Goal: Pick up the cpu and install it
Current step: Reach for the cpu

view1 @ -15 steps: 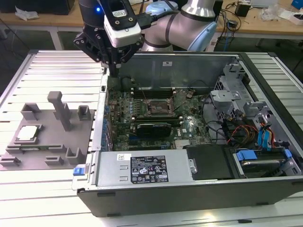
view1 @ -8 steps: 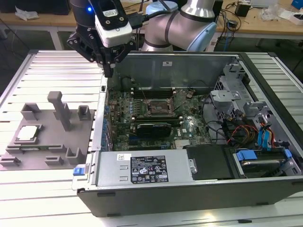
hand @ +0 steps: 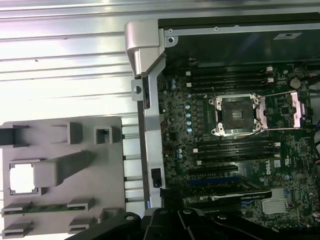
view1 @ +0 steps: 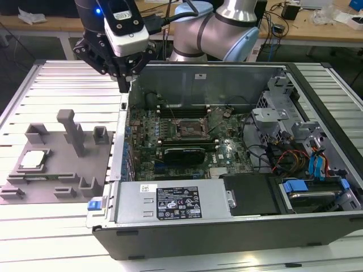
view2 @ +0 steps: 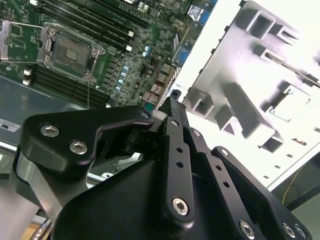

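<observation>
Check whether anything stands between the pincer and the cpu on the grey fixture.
The pincer hangs above the computer case's side wall; the cpu lies in its pocket on the grey fixture. The fixture's tall post rises between them in the exterior view; from above, nothing covers the cpu.

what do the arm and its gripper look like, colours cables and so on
The arm is silver metal tubing with pale blue joint caps. The gripper is black, built of jointed bars with silver screw heads. A white-and-black box sits on the wrist beside a small blue light, and a black cable runs from it.
</observation>
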Robot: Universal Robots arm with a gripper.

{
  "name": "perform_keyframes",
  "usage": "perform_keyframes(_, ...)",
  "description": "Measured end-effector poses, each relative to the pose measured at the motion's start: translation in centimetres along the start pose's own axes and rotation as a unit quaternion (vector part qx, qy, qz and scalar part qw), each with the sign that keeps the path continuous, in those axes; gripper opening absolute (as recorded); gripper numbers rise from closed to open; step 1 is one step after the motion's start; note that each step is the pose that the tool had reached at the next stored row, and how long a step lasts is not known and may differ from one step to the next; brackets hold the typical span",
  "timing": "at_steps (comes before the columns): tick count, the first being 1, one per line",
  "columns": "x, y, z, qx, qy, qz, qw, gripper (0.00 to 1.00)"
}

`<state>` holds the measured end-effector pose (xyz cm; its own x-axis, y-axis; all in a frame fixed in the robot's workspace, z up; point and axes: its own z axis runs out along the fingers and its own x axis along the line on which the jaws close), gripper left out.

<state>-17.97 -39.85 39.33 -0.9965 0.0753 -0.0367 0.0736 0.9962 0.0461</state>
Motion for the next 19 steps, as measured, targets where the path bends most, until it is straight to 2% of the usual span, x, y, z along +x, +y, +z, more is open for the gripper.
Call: perform_keyframes(19,2.11,-0.15,-0.09,-0.0003,-0.0032,0.000,1.0000,0.11)
